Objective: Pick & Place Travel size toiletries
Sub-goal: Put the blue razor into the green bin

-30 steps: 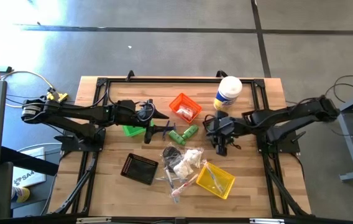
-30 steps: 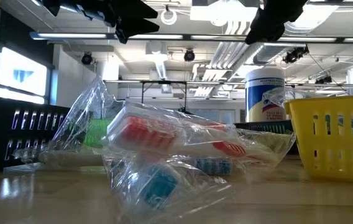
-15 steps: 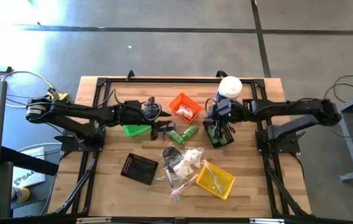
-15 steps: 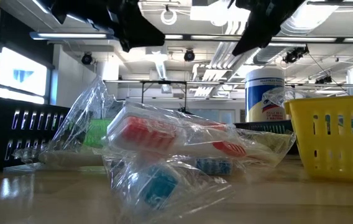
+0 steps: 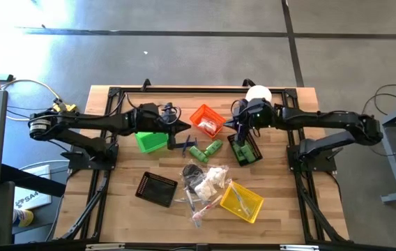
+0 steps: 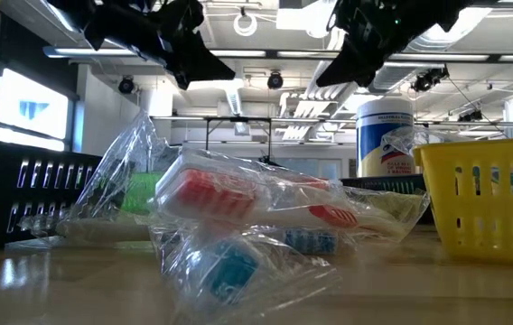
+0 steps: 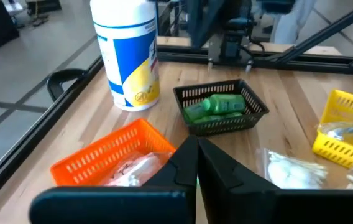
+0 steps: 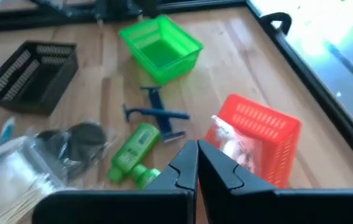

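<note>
closing out a cycle on both sides: left gripper (image 5: 182, 126) and right gripper (image 5: 238, 125) each show fingers pressed together with nothing between them, seen plainly in both wrist views.

change over the last second: the left gripper went from half open to fully shut while sliding from beside the green bin (image 5: 151, 141) toward the orange bin (image 5: 207, 120). the right arm drew back from over the dark bin (image 5: 244, 150), and now hangs just past it, close to the white canister (image 5: 257, 96). both are raised off the table.

contents now: the dark bin holds green bottles (image 7: 217, 106); the orange bin holds a clear-wrapped packet (image 5: 211, 125); the green bin looks empty in the right wrist view.

left on the table: two green bottles (image 5: 207, 149), two blue razors (image 8: 157, 114), and the pile of wrapped packets (image 5: 207, 181) between the black bin (image 5: 157, 189) and the yellow bin (image 5: 242, 201).

judgement: a drop-off has likely just finished; sorting is partway, with most items not yet binned. the razors and green bottles lie nearest both grippers.
</note>
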`<action>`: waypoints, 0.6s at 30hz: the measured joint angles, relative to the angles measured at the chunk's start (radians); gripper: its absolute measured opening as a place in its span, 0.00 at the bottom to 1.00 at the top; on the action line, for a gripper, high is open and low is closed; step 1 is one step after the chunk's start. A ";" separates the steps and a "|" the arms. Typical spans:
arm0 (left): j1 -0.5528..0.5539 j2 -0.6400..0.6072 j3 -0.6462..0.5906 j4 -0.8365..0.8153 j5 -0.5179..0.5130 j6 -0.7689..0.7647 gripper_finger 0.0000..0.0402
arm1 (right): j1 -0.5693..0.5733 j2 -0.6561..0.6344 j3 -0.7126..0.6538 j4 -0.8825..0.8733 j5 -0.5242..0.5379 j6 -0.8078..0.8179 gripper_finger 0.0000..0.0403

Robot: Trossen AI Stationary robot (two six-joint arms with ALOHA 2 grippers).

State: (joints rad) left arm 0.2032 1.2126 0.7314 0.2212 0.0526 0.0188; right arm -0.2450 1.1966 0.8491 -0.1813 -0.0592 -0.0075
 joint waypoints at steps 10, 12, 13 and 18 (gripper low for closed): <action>0.001 -0.086 -0.124 0.075 -0.106 0.005 0.00 | -0.100 -0.142 -0.087 0.095 -0.045 -0.014 0.01; 0.001 -0.110 -0.143 0.069 -0.112 0.007 0.00 | -0.107 -0.169 -0.098 0.101 -0.045 -0.016 0.01; 0.001 -0.125 -0.153 0.065 -0.116 0.007 0.00 | -0.112 -0.181 -0.104 0.100 -0.045 -0.016 0.01; 0.000 -0.199 -0.202 0.029 -0.123 -0.026 0.00 | -0.123 -0.235 -0.155 0.128 -0.045 -0.016 0.01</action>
State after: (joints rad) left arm 0.2035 1.0132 0.5290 0.2502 -0.0704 -0.0074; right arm -0.3676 0.9616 0.6943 -0.0529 -0.1038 -0.0234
